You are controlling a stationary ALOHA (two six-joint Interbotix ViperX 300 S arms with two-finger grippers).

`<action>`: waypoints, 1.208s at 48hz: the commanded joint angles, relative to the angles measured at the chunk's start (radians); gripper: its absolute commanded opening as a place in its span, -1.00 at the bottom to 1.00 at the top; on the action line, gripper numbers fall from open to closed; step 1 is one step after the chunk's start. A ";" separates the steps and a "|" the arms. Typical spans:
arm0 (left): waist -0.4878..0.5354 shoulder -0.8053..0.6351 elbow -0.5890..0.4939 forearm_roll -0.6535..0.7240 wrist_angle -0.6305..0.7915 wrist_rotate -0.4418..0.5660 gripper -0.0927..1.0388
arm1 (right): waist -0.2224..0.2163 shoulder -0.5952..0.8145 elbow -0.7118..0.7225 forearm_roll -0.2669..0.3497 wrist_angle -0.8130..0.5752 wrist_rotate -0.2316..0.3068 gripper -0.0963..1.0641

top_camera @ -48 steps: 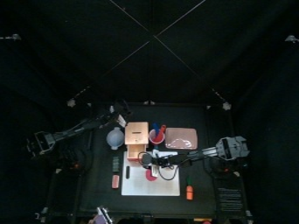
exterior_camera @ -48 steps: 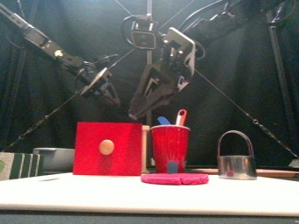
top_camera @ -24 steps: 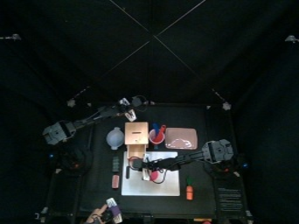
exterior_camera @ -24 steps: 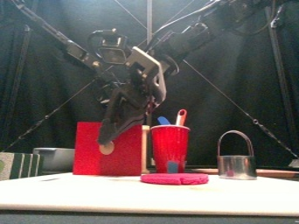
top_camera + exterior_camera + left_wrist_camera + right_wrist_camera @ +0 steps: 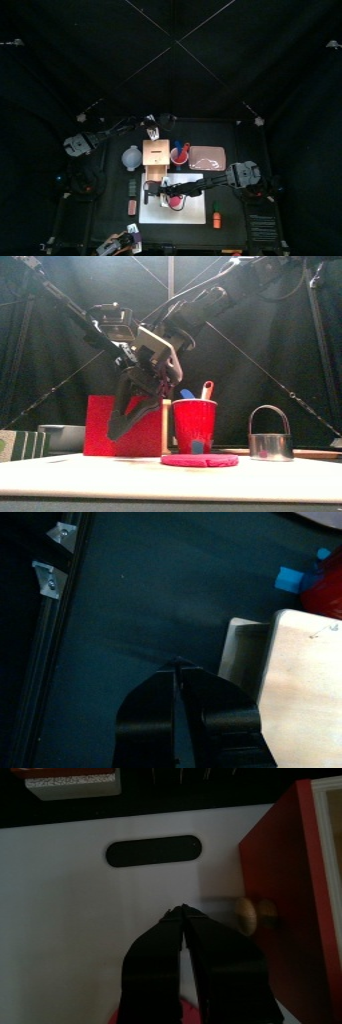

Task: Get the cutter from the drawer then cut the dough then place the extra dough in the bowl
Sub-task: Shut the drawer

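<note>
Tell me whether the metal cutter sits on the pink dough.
No, the round metal cutter with a wire handle stands right of the flat pink dough disc, apart from it.

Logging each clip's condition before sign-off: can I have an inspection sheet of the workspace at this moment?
Surface: black table, white cutting board on it.
Job's things: pale wooden box with red drawer front; round metal cutter with wire handle standing on the board; flat pink dough disc on the board; blue-grey bowl beside the box.
Clutter: red cup with toy knives; flat pink tray.
Pincers: right pincer shut, pointing at the drawer knob; left pincer shut, beside the box.
Cables: black, along the arms.
Surroundings: black curtains.
</note>
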 commanded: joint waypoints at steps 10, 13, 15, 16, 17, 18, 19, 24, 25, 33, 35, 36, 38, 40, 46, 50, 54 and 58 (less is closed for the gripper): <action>0.003 0.009 0.000 0.011 0.048 0.011 -0.06 | -0.009 -0.014 -0.038 -0.003 -0.002 -0.002 -0.34; 0.003 0.008 0.003 0.018 0.063 0.011 -0.07 | -0.021 -0.006 -0.038 -0.012 0.003 0.000 -0.34; 0.005 0.006 0.005 0.018 0.074 0.011 -0.07 | -0.031 -0.003 -0.038 -0.018 0.008 0.000 -0.34; 0.005 0.006 0.005 0.018 0.077 0.009 -0.07 | -0.035 -0.003 -0.038 -0.023 0.011 0.000 -0.34; 0.003 0.006 0.005 0.017 0.083 0.011 -0.07 | -0.040 -0.003 -0.038 -0.026 0.015 -0.002 -0.34; 0.003 0.005 0.005 0.017 0.086 0.011 -0.07 | -0.043 -0.003 -0.040 -0.029 0.018 -0.002 -0.34; 0.003 0.006 0.005 0.018 0.091 0.011 -0.07 | -0.048 -0.002 -0.040 -0.034 0.020 -0.002 -0.34; 0.003 0.006 0.006 0.020 0.109 0.011 -0.08 | -0.074 -0.003 -0.044 -0.064 0.023 -0.002 -0.34; 0.003 0.006 0.005 0.020 0.112 0.011 -0.08 | -0.078 -0.002 -0.046 -0.071 0.023 0.000 -0.34; 0.003 0.008 0.005 0.023 0.107 0.011 -0.08 | -0.117 -0.003 -0.064 -0.106 0.032 0.000 -0.34; 0.003 0.008 0.005 0.025 0.106 0.011 -0.08 | -0.124 -0.003 -0.071 -0.114 0.038 -0.002 -0.34; 0.003 0.008 0.005 0.023 0.106 0.011 -0.08 | -0.127 -0.003 -0.074 -0.117 0.041 -0.002 -0.34; 0.003 0.009 0.005 0.025 0.103 0.011 -0.08 | -0.132 -0.003 -0.080 -0.126 0.048 -0.003 -0.34; 0.002 0.009 0.005 0.025 0.100 0.011 -0.08 | -0.137 -0.002 -0.086 -0.140 0.060 -0.003 -0.34; -0.002 0.009 0.005 0.025 0.094 0.011 -0.08 | -0.152 -0.003 -0.098 -0.173 0.089 -0.002 -0.34; -0.003 0.011 0.006 0.025 0.092 0.011 -0.08 | -0.161 -0.002 -0.106 -0.187 0.100 0.000 -0.34; -0.003 0.011 0.006 0.025 0.086 0.009 -0.08 | -0.172 -0.002 -0.114 -0.195 0.104 0.002 -0.34; -0.003 0.011 0.006 0.025 0.081 0.009 -0.08 | -0.181 -0.003 -0.117 -0.201 0.110 0.002 -0.34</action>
